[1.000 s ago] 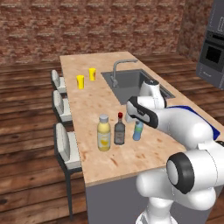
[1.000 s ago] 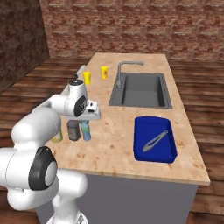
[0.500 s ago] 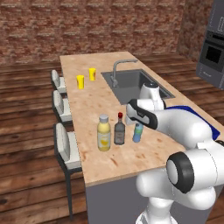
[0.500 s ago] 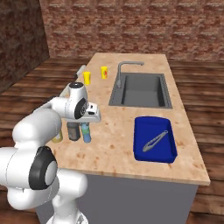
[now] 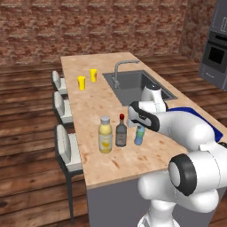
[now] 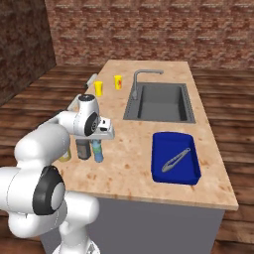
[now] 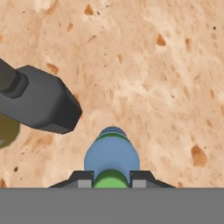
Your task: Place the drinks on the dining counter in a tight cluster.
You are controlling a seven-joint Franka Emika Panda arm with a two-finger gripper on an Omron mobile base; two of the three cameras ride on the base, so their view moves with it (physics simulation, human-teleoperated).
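Observation:
Three drinks stand close together near the front of the dining counter (image 5: 91,106): the stout yellow bottle (image 5: 105,134), the dark bottle with a red cap (image 5: 121,131) and the slim blue bottle (image 5: 139,135). My gripper (image 5: 136,125) comes down holding the blue bottle. In the hand view both fingertips press against the top of the blue bottle (image 7: 111,155), and the gripper (image 7: 112,179) is shut on it. The dark bottle (image 7: 39,105) lies just to its left, with an edge of the yellow one (image 7: 6,129) beyond. From the right, the blue bottle (image 6: 97,152) and the dark bottle (image 6: 83,149) show below my hand.
Two small yellow cups (image 5: 81,83) (image 5: 93,75) stand at the far left of the counter. The steel sink (image 5: 137,86) and faucet (image 5: 117,73) lie behind my arm. A blue tray (image 6: 174,173) with tongs (image 6: 176,158) sits right. Pale stools (image 5: 66,146) line the left side.
My hand has sunk slightly with the blue bottle. The other two bottles have kept their places.

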